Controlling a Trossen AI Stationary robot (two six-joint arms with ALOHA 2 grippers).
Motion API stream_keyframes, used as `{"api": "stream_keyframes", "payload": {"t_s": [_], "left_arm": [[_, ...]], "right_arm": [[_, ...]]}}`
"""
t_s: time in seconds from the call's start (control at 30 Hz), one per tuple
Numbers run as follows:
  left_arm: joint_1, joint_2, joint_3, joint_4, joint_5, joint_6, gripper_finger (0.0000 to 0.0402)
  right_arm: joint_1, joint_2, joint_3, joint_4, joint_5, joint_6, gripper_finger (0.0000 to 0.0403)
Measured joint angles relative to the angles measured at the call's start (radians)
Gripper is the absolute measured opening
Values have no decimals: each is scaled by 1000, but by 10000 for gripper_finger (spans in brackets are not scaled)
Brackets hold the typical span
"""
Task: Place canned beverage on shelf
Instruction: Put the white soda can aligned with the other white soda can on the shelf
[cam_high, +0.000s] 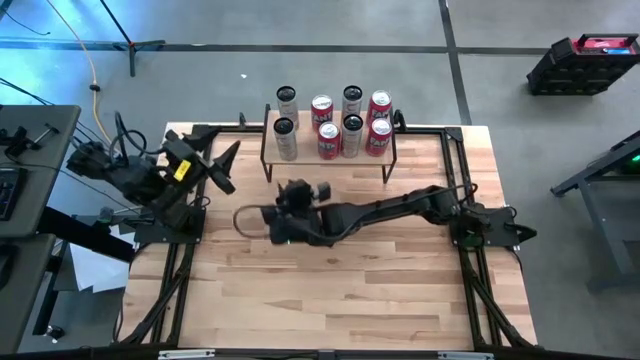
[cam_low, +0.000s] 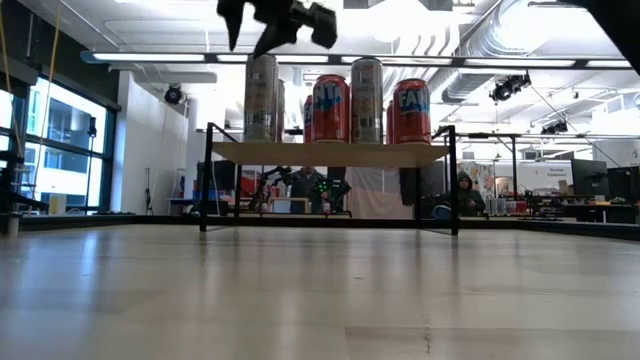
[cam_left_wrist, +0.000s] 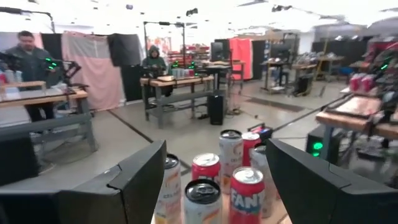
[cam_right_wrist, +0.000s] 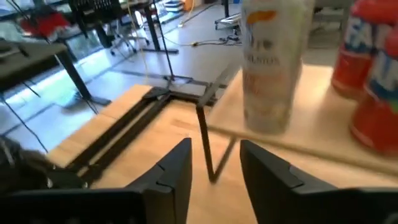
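On the left, the left gripper (cam_high: 225, 160) waits near the table's back left corner, with its fingers (cam_left_wrist: 140, 177) spread apart and holding nothing. In the middle, the right gripper (cam_high: 288, 190) hangs above the table just in front of the shelf (cam_high: 330, 158); its fingers (cam_right_wrist: 177, 171) stand a little apart with nothing between them. Eight cans stand upright on the shelf in two rows. The front left one is a silver can (cam_high: 285, 140), close to the right gripper. Toward the right end stands a red can (cam_high: 378, 137).
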Motion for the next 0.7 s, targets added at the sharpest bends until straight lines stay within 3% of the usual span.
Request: {"api": "stream_keyframes", "payload": {"t_s": [0.07,0.23,0.33,0.5,0.7], "left_arm": [[9,-14,0,-15,31,-23,266],[65,-38,0,-39,116,-24,266],[107,-42,0,-46,167,-25,266],[186,-39,0,-111,254,-71,266],[295,-36,0,-190,275,-94,266]], "right_arm": [[18,0,1,-116,11,95,108],[59,18,1,-466,35,511,74],[96,48,0,-521,29,635,49],[104,95,-1,-484,10,700,5],[64,101,-4,-445,-39,633,0]]}}
